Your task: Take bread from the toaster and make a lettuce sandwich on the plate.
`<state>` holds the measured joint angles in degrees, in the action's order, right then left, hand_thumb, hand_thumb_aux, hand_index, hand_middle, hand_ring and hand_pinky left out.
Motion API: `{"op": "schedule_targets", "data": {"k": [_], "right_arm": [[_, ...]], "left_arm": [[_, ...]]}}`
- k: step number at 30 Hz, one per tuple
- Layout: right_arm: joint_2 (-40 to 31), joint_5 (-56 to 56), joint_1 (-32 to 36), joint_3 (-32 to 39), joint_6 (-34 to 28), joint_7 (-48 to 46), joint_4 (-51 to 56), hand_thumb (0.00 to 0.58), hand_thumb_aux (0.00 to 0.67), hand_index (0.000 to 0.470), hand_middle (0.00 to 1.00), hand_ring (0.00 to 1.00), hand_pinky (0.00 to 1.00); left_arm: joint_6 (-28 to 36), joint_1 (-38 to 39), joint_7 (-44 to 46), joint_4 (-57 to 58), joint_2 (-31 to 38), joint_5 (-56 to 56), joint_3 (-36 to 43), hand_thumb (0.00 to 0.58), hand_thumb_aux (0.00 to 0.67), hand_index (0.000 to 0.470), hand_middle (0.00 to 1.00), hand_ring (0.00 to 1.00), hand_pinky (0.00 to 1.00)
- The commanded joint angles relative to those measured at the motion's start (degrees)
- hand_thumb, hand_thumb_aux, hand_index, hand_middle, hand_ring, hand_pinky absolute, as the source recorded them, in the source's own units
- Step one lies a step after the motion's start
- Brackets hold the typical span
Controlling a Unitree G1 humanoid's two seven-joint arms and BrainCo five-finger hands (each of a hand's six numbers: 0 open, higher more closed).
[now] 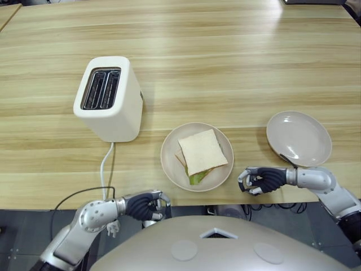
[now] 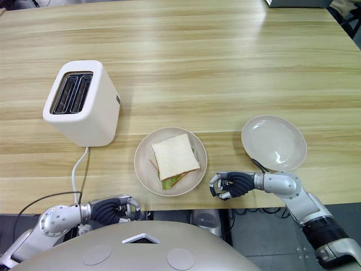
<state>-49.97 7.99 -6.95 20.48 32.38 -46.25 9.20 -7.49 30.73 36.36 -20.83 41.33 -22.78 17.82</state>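
— Where are we, then?
— I'd call it a lab or test room dressed up as a kitchen; one broad wood-grain table [image 1: 237, 62] carries a white toaster [image 1: 110, 101] towards its left edge, a sandwich plate [image 1: 167, 155] and a second plate [image 1: 316, 127] by the near edge.
— Not a home kitchen?
— Can't be sure; the toaster's cord [image 1: 102, 166] runs off the near edge; a dark cable [image 1: 73, 196] loops below over grey floor [image 1: 22, 226]; another table [image 1: 7, 14] shows at the far left corner.

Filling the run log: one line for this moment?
sandwich on plate | toaster slots empty | left hand shut | right hand shut
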Motion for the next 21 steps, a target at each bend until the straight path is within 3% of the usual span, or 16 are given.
{"op": "schedule_targets", "data": {"k": [1, 5, 12, 21], "right_arm": [[1.5, 13.0, 2.1, 1.7, 2.4, 5.6, 0.5, 0.580, 0.670, 0.460, 1.00, 1.00, 1.00], [1.8, 22.6, 3.4, 3.7, 3.3, 8.6, -1.0, 0.580, 0.670, 0.460, 1.00, 1.00, 1.00], [6.7, 24.6, 7.8, 5.8, 5.4, 11.4, 2.5, 0.580, 0.670, 0.460, 1.00, 1.00, 1.00], [19.5, 32.6, 31.5, 8.6, 9.3, 28.6, 31.3, 0.580, 0.670, 0.460, 1.00, 1.00, 1.00]], "left_arm": [[0.6, -4.5, -5.0, 3.0, -3.0, -9.4, 3.1, 0.580, 0.670, 0.460, 1.00, 1.00, 1.00], [0.4, -8.0, -7.1, 6.1, -5.4, -13.1, 5.5, 0.580, 0.670, 0.460, 1.00, 1.00, 1.00], [0.9, -13.9, -8.9, 11.5, -8.9, -15.2, 7.8, 0.580, 0.670, 0.460, 1.00, 1.00, 1.00], [6.3, -30.2, -20.6, 28.8, -13.5, -23.5, 7.1, 0.580, 0.670, 0.460, 1.00, 1.00, 1.00]]}}
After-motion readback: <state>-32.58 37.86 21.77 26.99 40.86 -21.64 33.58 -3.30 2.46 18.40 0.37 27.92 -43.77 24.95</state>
